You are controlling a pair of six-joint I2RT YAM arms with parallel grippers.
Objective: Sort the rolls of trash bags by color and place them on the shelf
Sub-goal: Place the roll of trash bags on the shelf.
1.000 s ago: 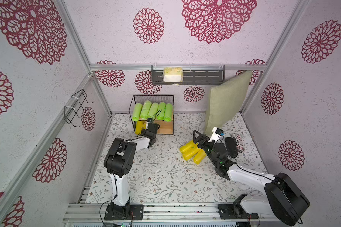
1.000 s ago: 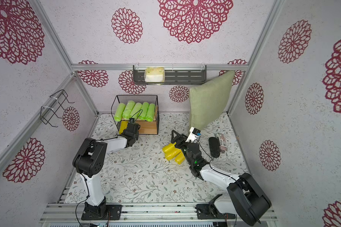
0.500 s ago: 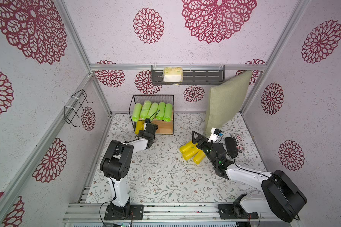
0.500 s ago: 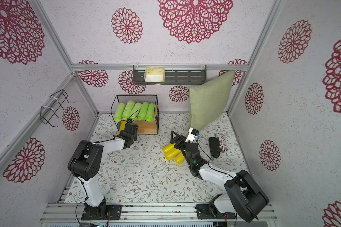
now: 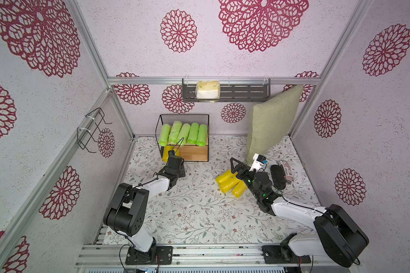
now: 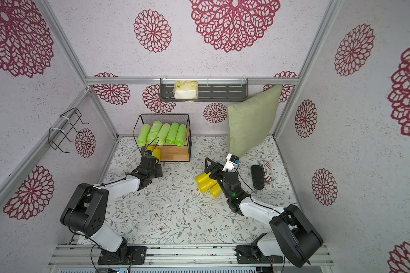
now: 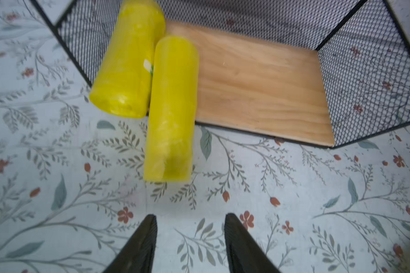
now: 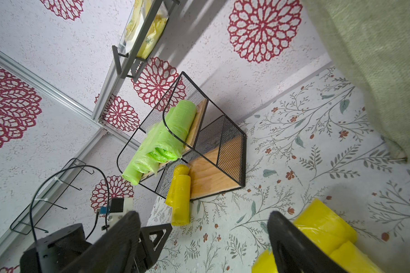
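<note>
- Looking at the shelf point(image 5: 184, 115) first, I see five lime-green rolls point(image 5: 182, 133) lying side by side on its upper wooden board, filling most of that tier in both top views.
- On the lower board point(image 7: 258, 82), I count two yellow rolls at its left end. The inner yellow roll point(image 7: 128, 66) lies against the mesh side wall, and the outer yellow roll point(image 7: 172, 106) lies touching it.
- The outer yellow roll is only partly on the board, and its near end sticks out past the front edge onto the floral mat point(image 7: 293, 189).
- My left gripper point(image 7: 190, 216) sits low over the mat just in front of that protruding end. Its jaws are parted with bare mat between them, so it grips nothing.
- Three loose yellow rolls point(image 5: 228, 183) lie bunched together on the mat, well apart from the shelf and on the right arm's side.
- My right gripper point(image 8: 201, 214) is spread wide and empty. Its fingers hover well above the loose rolls and do not touch them.
- A green pillow point(image 5: 272, 120) leans in the back right corner, with a black oblong object point(image 5: 277, 176) and a small striped pack point(image 5: 286, 170) on the mat near its foot.
- On the back wall, a dark slotted wall rack point(image 5: 244, 91) carries a tissue pack point(image 5: 208, 89), and a wire bracket point(image 5: 90, 132) hangs on the left wall.
</note>
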